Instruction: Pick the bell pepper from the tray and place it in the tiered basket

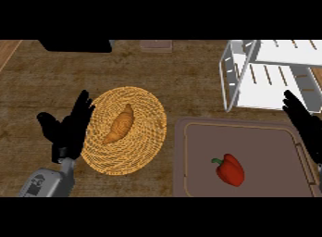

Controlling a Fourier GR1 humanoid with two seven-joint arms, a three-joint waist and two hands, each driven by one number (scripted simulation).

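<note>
On your left forearm [46, 183] there was a small black and white label [34, 185], but the marks on it were too small to read. That was the only label you could see.

Your left hand [66, 127] was up at the left side. Its fingers were straight and close together, with only the thumb apart, and they pointed to the far side. It held nothing. Its fingertips showed just at the left rim of a round woven dish [146, 139], and you could not tell if they touched it. A croissant [120, 124] lay in that dish.

Your right hand [312, 127] was at the right edge. Its fingers were straight too, pointing far, and it also held nothing. It showed over the right rim of the brown tray [259, 139]. Its fingertips were near the closest corner of the white tiered basket [273, 83], which stood at the far right of the wooden surface [40, 78].

The red bell pepper [230, 170] lay on the tray, in its near middle part, with its green stem pointing left. It was apart from both hands, and closer to the right one.

At the far edge there was a black thing [75, 45] on the left and a small flat brown thing [156, 45] next to it.
</note>
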